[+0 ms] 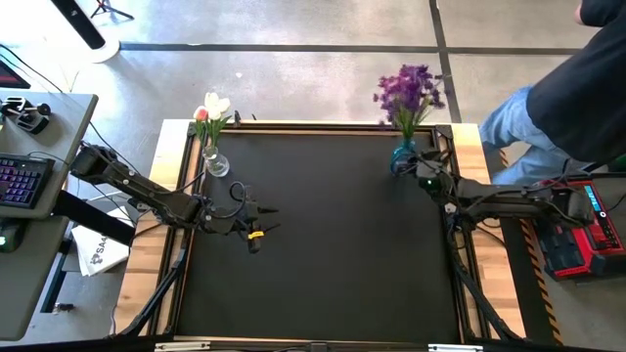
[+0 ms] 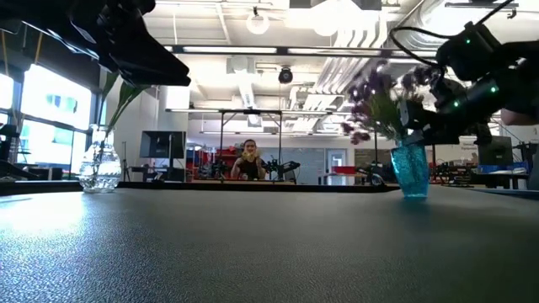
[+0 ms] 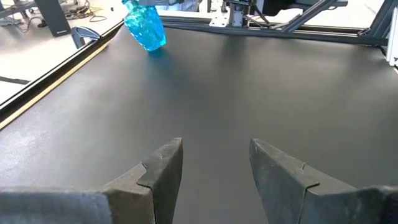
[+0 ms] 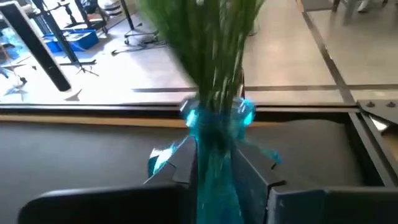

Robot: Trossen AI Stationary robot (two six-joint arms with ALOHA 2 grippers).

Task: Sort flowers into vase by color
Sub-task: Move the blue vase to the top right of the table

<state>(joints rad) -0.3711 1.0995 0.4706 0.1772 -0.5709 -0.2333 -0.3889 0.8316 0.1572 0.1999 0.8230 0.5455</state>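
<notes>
Purple flowers stand bunched in the blue vase, blossoms spreading above its mouth; green stems fill the neck in the right wrist view. Blue vase sits upright on the black mat, at the mat's far right corner by the frame rail.

Right gripper is at the blue vase, on its near side. In the right wrist view the fingers flank the vase body on both sides, w/ the glass between them; looks clenched on the vase, tho the view is blurred so actual contact is hard to confirm. In the low view the right arm hangs over and beside the blue vase, w/ purple blossoms in front of it.

Well apart from the blue vase, at the mat's far left corner, a clear glass vase holds white and pink tulips; low view shows it upright.

Left gripper hovers over bare mat, well apart from the blue vase, nearer the clear vase but not touching it. Its fingers stand apart w/ nothing between, released; the blue vase shows far off across the mat.

Beyond the blue vase, off the table's right side: a person in dark top and jeans, plus a red box. Another person sits far back in the room. Keyboard on a desk off the left side.
</notes>
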